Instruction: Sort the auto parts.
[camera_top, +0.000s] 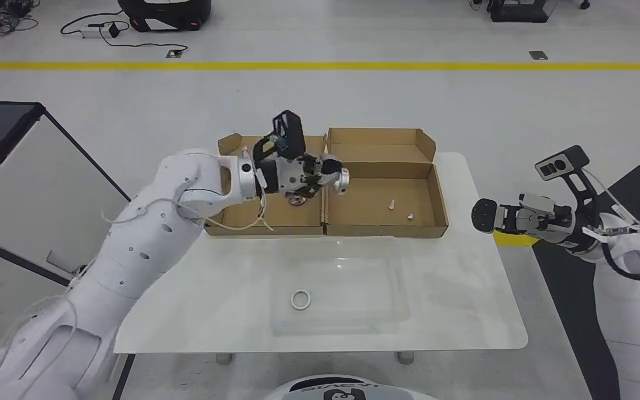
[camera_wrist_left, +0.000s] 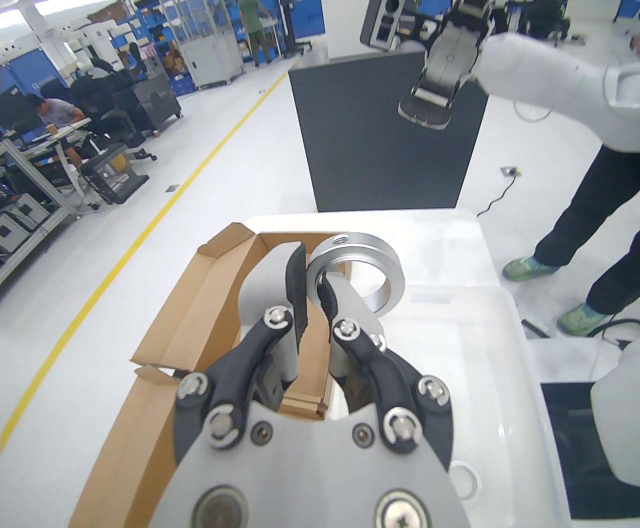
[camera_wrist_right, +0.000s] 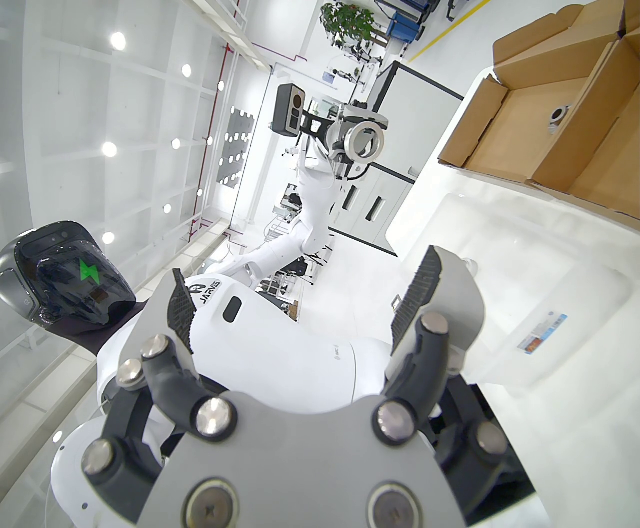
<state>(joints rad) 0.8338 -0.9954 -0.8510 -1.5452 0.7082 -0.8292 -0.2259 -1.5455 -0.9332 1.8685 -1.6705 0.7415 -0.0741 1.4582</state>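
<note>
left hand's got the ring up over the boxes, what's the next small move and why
Probably lower the left hand toward the left box, since its ring hangs clamped above that box's inner wall and a similar metal part lies inside.

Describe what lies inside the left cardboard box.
A metal part lies on the floor of the left cardboard box, peeking out beneath the left pincer, which is shut on a metal ring. The left arm hides much of the remaining floor, so other contents cannot be told.

A small pale part (camera_top: 392, 205) in the brown cardboard box (camera_top: 436, 212) near the left end effector (camera_top: 333, 179) is too small to identify.
</note>
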